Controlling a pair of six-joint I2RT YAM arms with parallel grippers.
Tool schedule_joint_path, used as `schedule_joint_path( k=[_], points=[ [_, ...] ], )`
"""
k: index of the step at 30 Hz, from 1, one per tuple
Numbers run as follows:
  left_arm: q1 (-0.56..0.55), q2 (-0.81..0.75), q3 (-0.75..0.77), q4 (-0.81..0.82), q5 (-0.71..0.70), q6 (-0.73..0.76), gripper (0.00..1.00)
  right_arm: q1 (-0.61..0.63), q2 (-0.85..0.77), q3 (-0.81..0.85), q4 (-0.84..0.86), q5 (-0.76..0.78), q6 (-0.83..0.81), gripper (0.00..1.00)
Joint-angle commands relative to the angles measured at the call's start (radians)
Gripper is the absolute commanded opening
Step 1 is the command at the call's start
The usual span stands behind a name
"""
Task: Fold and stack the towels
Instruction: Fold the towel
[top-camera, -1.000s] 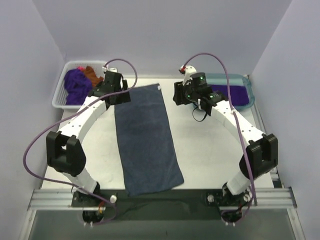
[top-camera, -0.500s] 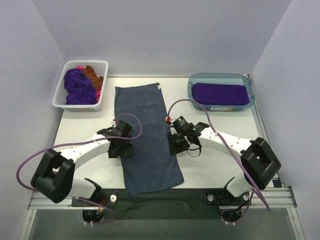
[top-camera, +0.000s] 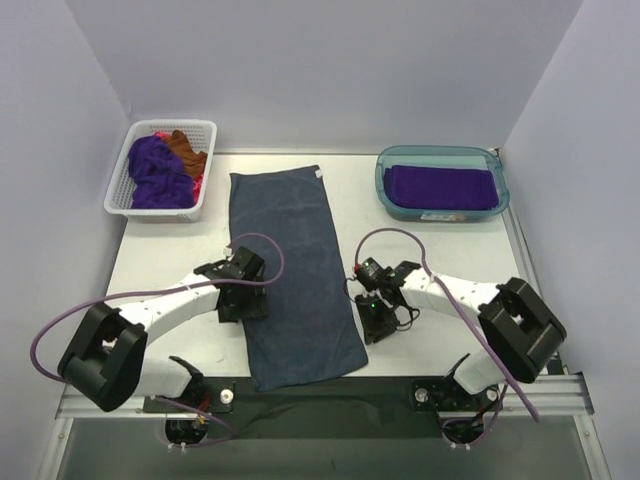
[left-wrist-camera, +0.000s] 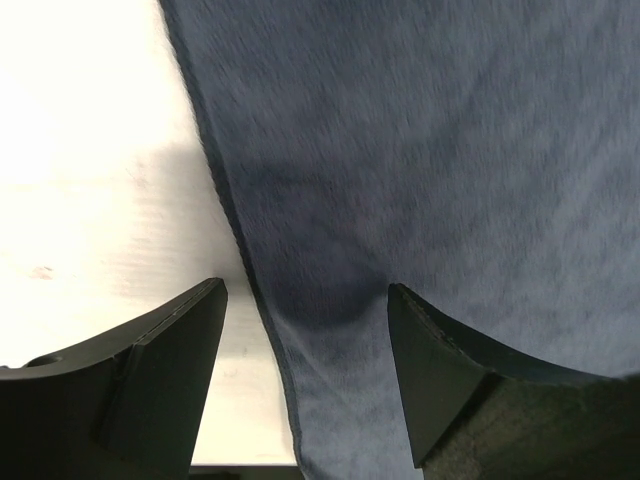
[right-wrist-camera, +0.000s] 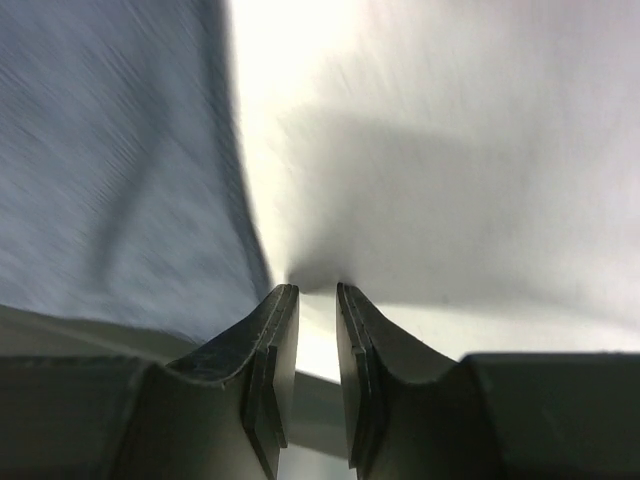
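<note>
**One towel stowed, one spread, the rest waiting**

We count one folded purple towel (top-camera: 442, 186) lying in the teal tub (top-camera: 440, 215) at the upper right, and we take it as finished work. A slate towel (top-camera: 290, 270) lies flat and unfolded down the middle of the counter (top-camera: 430, 260). A heap of towels (top-camera: 160, 175), purple, rust-brown and pink, sits in the white basket (top-camera: 150, 213) at the upper left. We judge that most of the task is left to do.

The left claw (left-wrist-camera: 305, 292) is released. Its fingers straddle the slate towel's left edge, low in the overhead frame, one over bare counter and one over cloth. The right claw (right-wrist-camera: 316, 288) is almost clenched, with only a slit between its fingers, and is poised at the towel's right edge. In that slit we see counter and no cloth.
</note>
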Motion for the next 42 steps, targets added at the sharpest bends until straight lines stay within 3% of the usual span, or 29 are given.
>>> schedule_joint_path(
  k=[1,4,5,9,13,17,21,25,30,38,42],
  points=[
    [-0.030,-0.047,-0.023,-0.067,0.075,-0.026,0.76,0.029,-0.094,-0.056,-0.140,0.036,0.047,0.23],
    [-0.035,-0.106,0.022,-0.110,0.056,-0.009,0.78,0.036,-0.160,0.001,-0.134,0.076,0.015,0.25],
    [-0.035,-0.132,0.039,-0.116,0.026,-0.006,0.78,0.035,-0.162,0.031,-0.125,0.094,-0.005,0.30],
    [-0.006,-0.127,0.147,-0.113,-0.056,0.020,0.78,0.030,-0.067,0.241,-0.108,0.185,-0.163,0.39],
    [0.054,-0.012,0.238,-0.020,-0.088,0.059,0.76,0.018,0.152,0.451,-0.060,0.206,-0.249,0.43],
    [0.107,0.135,0.339,0.056,-0.073,0.094,0.71,0.004,0.335,0.655,-0.005,0.203,-0.294,0.40],
    [0.117,0.277,0.410,0.068,-0.042,0.126,0.70,-0.010,0.467,0.718,0.011,0.191,-0.292,0.38],
    [0.109,0.360,0.395,0.071,-0.014,0.118,0.70,-0.020,0.506,0.652,0.012,0.159,-0.271,0.38],
    [0.072,0.354,0.300,0.071,0.039,0.088,0.70,-0.020,0.403,0.447,0.003,0.137,-0.205,0.39],
    [-0.032,0.222,0.090,0.038,0.185,0.019,0.73,0.000,0.156,0.094,-0.055,0.064,-0.117,0.41],
    [-0.096,0.087,0.043,-0.016,0.249,-0.013,0.74,0.016,0.041,0.051,-0.084,0.012,-0.110,0.43]
  ],
)
